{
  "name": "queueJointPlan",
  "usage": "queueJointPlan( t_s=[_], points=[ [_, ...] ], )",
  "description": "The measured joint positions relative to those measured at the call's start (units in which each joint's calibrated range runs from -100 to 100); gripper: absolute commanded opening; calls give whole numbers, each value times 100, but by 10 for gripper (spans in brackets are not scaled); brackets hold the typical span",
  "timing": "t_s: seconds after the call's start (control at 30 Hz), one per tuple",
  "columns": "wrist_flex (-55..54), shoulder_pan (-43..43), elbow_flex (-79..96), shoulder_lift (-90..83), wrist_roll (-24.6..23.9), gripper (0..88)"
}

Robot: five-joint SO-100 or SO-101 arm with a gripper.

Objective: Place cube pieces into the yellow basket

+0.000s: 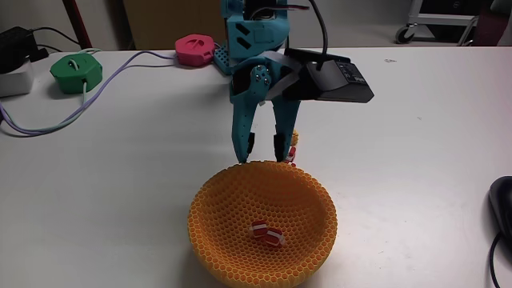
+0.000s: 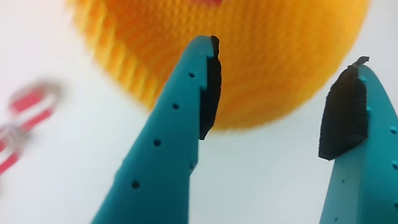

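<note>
The yellow basket [image 1: 216,210] stands at the front centre of the white table, with two red-and-white striped cube pieces [image 1: 267,232] lying on its floor. My teal gripper [image 1: 264,154] hangs open just above the basket's far rim, nothing between its fingers. Just behind the right finger, on the table, sit another striped cube [image 1: 294,152] and a yellow-orange cube [image 1: 294,135], partly hidden. In the wrist view the gripper [image 2: 286,55] is open in front of the basket wall [image 2: 273,37]. A blurred striped cube [image 2: 25,121] lies on the table at the left.
A green hexagonal box [image 1: 77,72] and a pink one [image 1: 194,48] sit at the back left, with cables [image 1: 48,120] trailing across the table's left side. A dark rounded object [image 1: 502,204] lies at the right edge.
</note>
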Motion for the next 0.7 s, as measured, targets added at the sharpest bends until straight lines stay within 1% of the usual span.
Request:
queueJointPlan(
  t_s=[0.07, 0.13, 0.17, 0.2, 0.27, 0.33, 0.4, 0.5, 0.7],
  points=[
    [1087, -155, 197, -708, -269, 262],
    [2097, -397, 759, -1594, -635, 260],
    [2396, -580, 1182, -2036, -874, 259],
    [2451, -783, 1685, -2459, -1118, 259],
    [2163, -1267, 2847, -3237, -1578, 259],
    [1520, -1586, 3980, -3561, -1812, 259],
    [899, -1634, 4788, -3542, -1875, 260],
    [-44, -1857, 5340, -3404, -1934, 261],
    [-1176, -1954, 5852, -3040, -1924, 255]
  ],
)
